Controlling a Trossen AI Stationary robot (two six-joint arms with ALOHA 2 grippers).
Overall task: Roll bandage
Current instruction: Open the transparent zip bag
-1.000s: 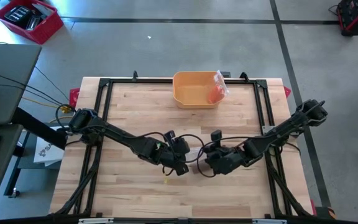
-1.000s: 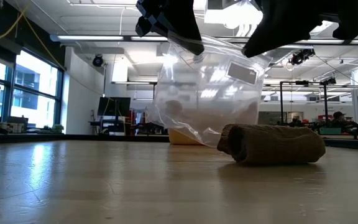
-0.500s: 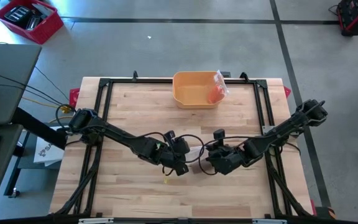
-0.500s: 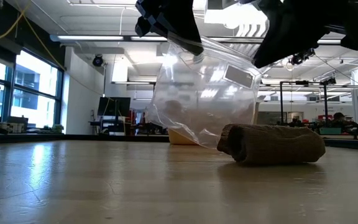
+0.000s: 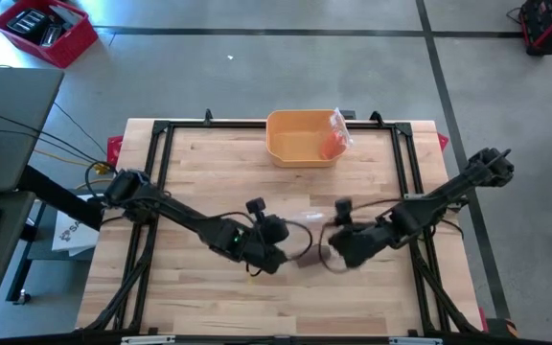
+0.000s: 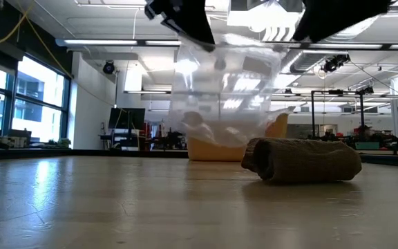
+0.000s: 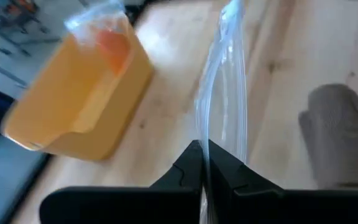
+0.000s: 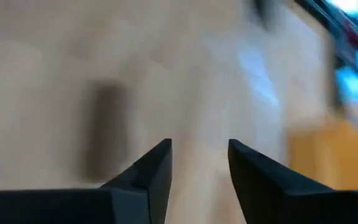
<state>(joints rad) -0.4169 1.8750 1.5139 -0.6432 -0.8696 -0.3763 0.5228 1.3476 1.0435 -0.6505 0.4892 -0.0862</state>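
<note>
A clear plastic bag [image 6: 223, 90] hangs over the middle of the table, held at the top by my left gripper [image 7: 204, 146], which is shut on it. The rolled grey-brown bandage [image 6: 302, 160] lies on its side on the wooden table, just right of the bag; the left wrist view also shows the bandage [image 7: 340, 134]. My right gripper [image 8: 199, 146] stands open and empty, raised to the right of the bag [image 5: 303, 230]. In the low view its dark hand reaches only the top edge. My left gripper pinches the bag's upper edge [image 7: 207, 158] between its two shut fingers, coming from the table's left and slanting down. The bag hangs slack below the fingers [image 6: 195, 28]. Whether its lower end touches the table, I cannot tell.
An orange bin [image 5: 300, 144] stands at the table's far edge, with a small bag of something orange [image 5: 335, 134] leaning on its right rim. A black frame [image 5: 161, 172] runs round the tabletop. Bare wood lies near the front edge.
My right gripper has opened, let go of the bag's right upper corner and gone up and toward the table's right edge. The bag now hangs from my left gripper alone, and its freed side has sagged. My left gripper has rolled in place.
</note>
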